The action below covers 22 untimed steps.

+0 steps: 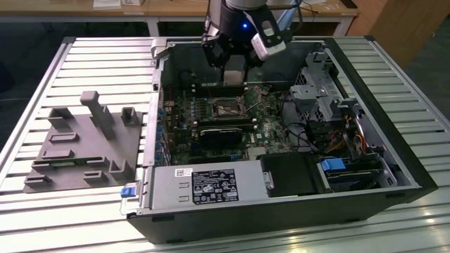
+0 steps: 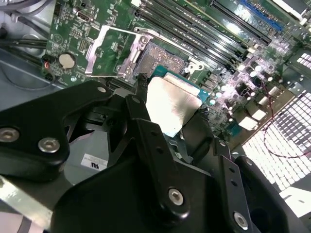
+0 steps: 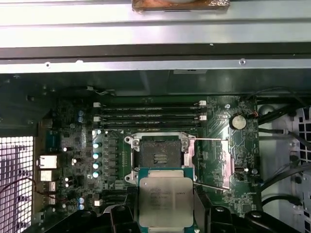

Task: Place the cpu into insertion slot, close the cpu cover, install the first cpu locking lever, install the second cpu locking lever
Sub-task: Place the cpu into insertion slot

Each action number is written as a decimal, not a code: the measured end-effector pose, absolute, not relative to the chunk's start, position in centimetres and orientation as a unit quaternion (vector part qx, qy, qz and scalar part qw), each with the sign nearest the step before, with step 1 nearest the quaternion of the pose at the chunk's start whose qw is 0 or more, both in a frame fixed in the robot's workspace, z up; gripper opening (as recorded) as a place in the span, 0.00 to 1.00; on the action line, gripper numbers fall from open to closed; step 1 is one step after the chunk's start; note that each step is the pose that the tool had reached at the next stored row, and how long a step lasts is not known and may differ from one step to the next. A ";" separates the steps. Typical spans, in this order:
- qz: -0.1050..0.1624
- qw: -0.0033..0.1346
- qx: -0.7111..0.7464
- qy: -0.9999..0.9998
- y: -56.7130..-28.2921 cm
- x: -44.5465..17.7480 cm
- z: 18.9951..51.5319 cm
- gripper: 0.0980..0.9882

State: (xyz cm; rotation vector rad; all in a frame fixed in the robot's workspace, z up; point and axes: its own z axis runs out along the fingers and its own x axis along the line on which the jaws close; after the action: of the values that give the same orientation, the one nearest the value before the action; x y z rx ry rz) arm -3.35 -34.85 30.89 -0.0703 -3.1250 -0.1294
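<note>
The claw (image 2: 171, 99) is clamped on the cpu (image 3: 165, 201): black fingers (image 2: 146, 136) press two opposite edges of the chip, and its pale metal top faces the camera in the first wrist view. The cpu is held clear of the board, near the insertion slot (image 3: 158, 156) but not seated in it; the slot's dark contact field lies exposed. The cpu cover (image 2: 97, 48) is swung open and stands off one side of the slot. Long black memory slots (image 3: 150, 114) run parallel, just beside the slot, on the green motherboard (image 1: 271, 129). In the exterior view the claw hangs inside the open computer case (image 1: 414, 174), above the slot. The case lies on a slatted bench (image 1: 105, 58); a grey fixture block (image 1: 84, 147) rests on the bench at the exterior view's left of the case.
</note>
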 end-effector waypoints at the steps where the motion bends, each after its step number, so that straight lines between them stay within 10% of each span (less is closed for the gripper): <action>1: -0.041 0.006 -0.028 -0.999 -34.8 -3.4 30.7 0.49; 22: -0.042 -0.002 -0.215 -0.976 -34.8 -3.4 28.8 0.49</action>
State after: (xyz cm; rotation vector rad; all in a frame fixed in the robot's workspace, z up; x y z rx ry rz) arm -3.35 -34.84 28.79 -0.6765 -3.0684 -0.1311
